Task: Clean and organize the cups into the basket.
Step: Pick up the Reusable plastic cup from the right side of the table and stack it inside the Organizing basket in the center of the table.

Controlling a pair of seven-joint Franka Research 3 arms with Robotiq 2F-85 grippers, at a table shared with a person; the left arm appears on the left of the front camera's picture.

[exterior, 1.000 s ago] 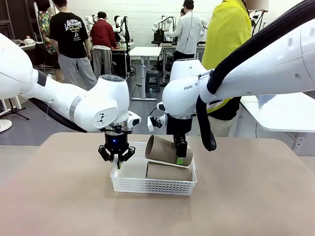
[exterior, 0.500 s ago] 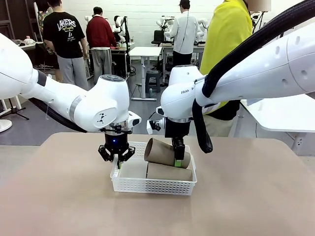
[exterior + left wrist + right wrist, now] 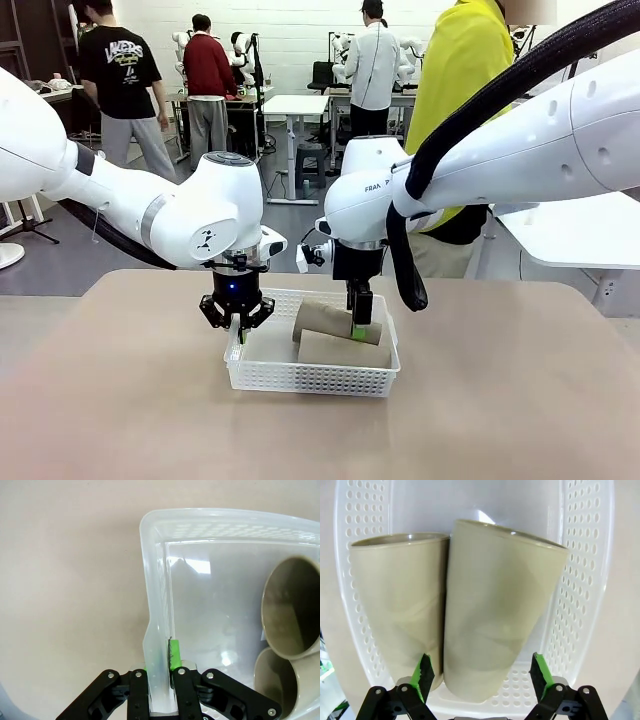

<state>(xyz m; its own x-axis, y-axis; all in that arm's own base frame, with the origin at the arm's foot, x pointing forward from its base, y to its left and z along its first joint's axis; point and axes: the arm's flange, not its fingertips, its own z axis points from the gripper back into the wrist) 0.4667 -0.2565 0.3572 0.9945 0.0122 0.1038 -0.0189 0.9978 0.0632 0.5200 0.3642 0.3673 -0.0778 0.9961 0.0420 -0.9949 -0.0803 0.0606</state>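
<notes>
The white mesh basket [image 3: 310,378] stands mid-table. Two tan cups lie on their sides in it, one at the front [image 3: 345,350] and one behind [image 3: 325,318]. My left gripper [image 3: 240,326] is shut on the basket's left wall; in the left wrist view its fingers [image 3: 173,655] pinch that wall [image 3: 150,580], with both cup mouths [image 3: 292,607] to the right. My right gripper [image 3: 360,322] hangs open over the rear cup. The right wrist view shows its fingers [image 3: 422,672] spread either side of that cup's base [image 3: 500,610], with gaps, beside the other cup [image 3: 397,605].
A person in a yellow top [image 3: 455,100] stands at the far side of the table. A white table [image 3: 570,230] stands at the right. The tan tabletop [image 3: 320,440] stretches bare around the basket.
My right gripper came down with the tilted tan cup, laid it in the basket beside the other and spread its fingers off it. The left gripper has stayed on the wall.
</notes>
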